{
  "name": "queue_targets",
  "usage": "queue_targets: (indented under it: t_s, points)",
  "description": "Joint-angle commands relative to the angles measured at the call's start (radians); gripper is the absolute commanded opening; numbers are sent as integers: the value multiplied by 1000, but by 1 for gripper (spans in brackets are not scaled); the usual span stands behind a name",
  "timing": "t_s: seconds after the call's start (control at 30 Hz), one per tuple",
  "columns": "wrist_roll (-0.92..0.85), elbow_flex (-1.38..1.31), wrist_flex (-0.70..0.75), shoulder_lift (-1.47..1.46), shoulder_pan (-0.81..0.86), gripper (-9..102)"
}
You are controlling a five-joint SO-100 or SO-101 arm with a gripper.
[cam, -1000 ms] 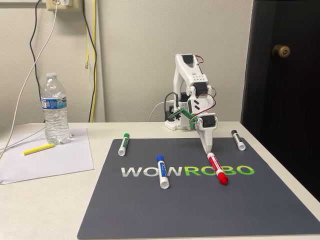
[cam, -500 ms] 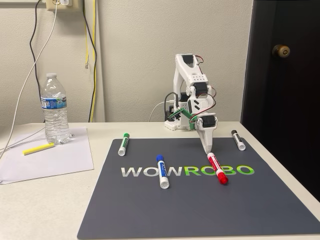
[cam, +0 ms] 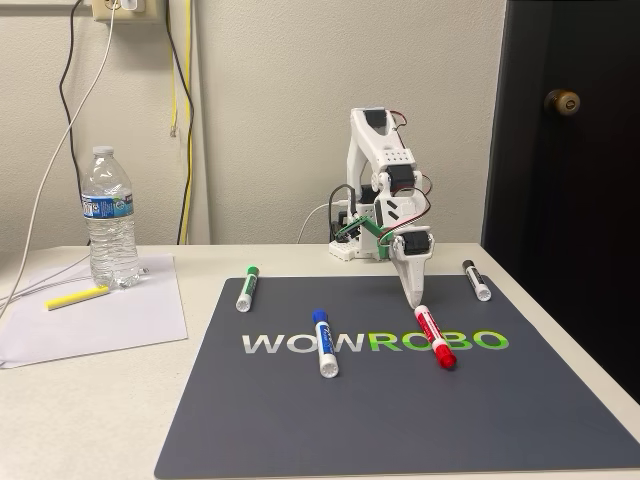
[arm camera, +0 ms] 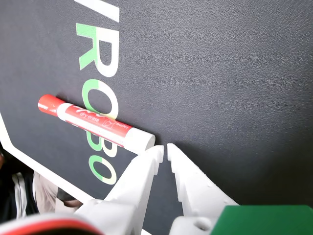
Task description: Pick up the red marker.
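Red marker (cam: 434, 337): lies flat on the dark WOWROBO mat (cam: 300, 420), across the green letters of the logo, in the fixed view; in the wrist view it (arm camera: 98, 123) runs at a slant from its red cap at the upper left to its white butt end at the lower right.
Gripper (arm camera: 163, 148): tips low over the mat, just beside the marker's white butt end; in the fixed view the gripper (cam: 411, 299) points down at the marker's far end.
Jaws: nearly pressed together, only a thin slit between the tips, holding nothing.
Contact: the nearer finger (arm camera: 146, 164) looks touching or almost touching the butt end; I cannot tell which.
Handling, as a judgement: light, stiff plastic barrel; smooth and round, so likely to roll or squirt sideways if nudged or pinched off-centre; not fragile.
Where to take hold: across the barrel at the red label band, near mid-length, with the fingers straddling it crosswise.
What that calls for: the jaws must spread first and shift along the marker; at the butt end it would likely tip or slip.
Neighbours: blue-capped marker (cam: 324, 343), green-capped marker (cam: 245, 287) and black-capped marker (cam: 476, 280) lie well apart, so no crowding.
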Motion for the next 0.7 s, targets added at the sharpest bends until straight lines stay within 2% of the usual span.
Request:
queue_targets:
  t_s: [0.0, 0.3, 0.43, 0.67]
  points:
    - [-2, -35, -6, 25, 11, 0]
    - [-2, -40, 34, 80, 28, 0]
    - [-34, -110, 144, 114, 46, 0]
    - [-276, -296, 318, 114, 64, 0]
